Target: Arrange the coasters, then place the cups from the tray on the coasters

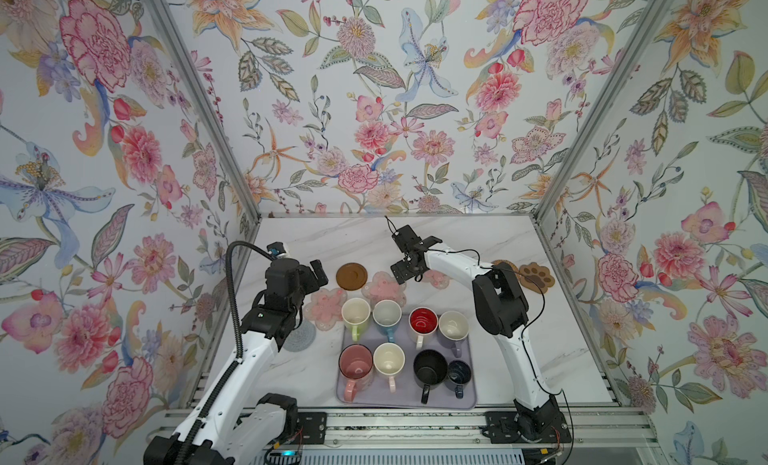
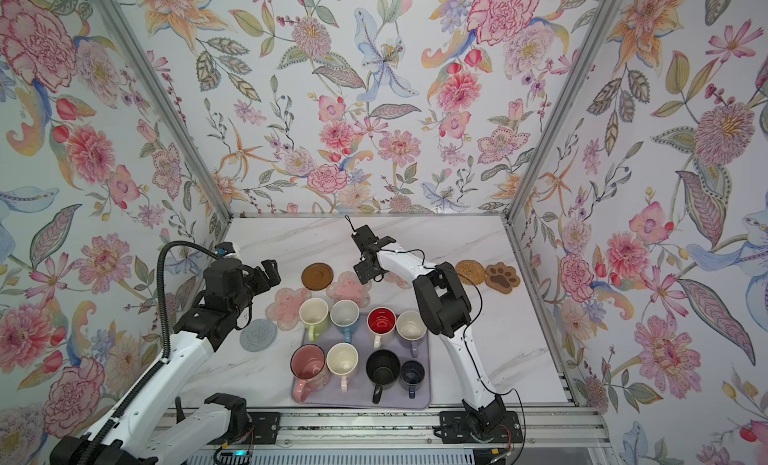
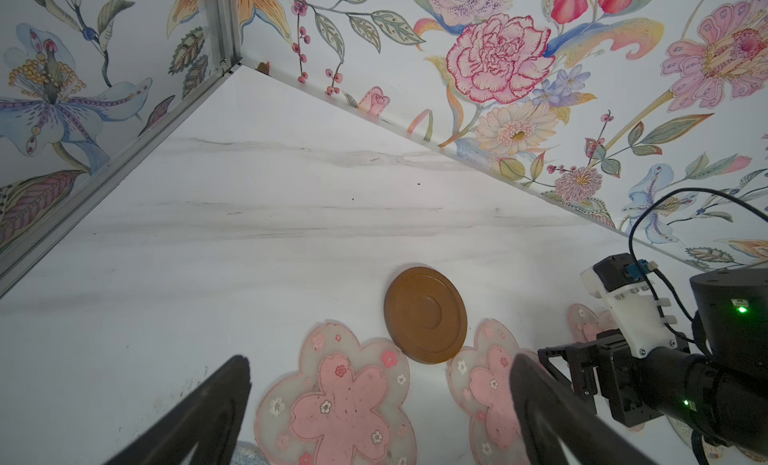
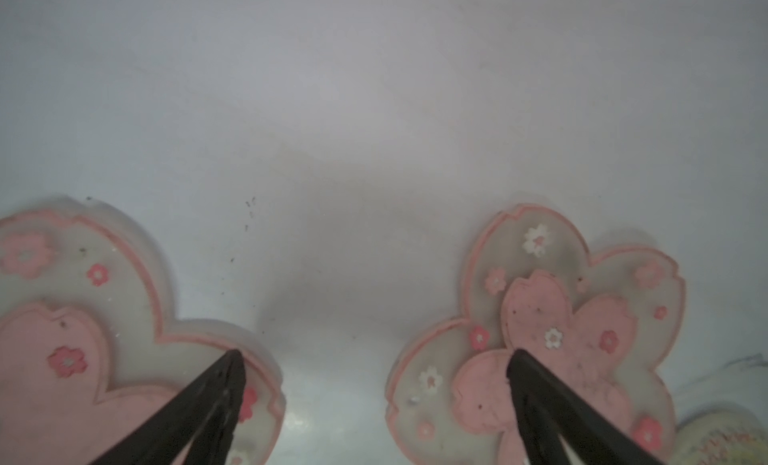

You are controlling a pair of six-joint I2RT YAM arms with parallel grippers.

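In both top views, one flat pale lavender tray with rounded corners and a low rim lies at the near edge of the white marble-veined counter. It carries eight glossy handled mugs, upright in two rows of four. The far row holds the lime-green mug, blue mug, white mug with red inside and lavender mug. The near row holds the tall pink mug, cream mug, black mug and small dark navy mug. Seven flat coasters show off the tray: three translucent pink flower-shaped mats by its far edge, a smooth brown disc with a pressed ring just beyond them, a grey woven round off its left edge, and a tan woven round beside a brown paw-shaped mat toward the counter's right edge. In the left wrist view, the left gripper has its two black fingers spread wide with nothing between them, above one flower mat, with the brown disc just beside it. In the right wrist view, the right gripper is likewise spread wide and empty, one fingertip over each of two flower mats and bare counter between them; I cannot tell whether the tips touch the mats.
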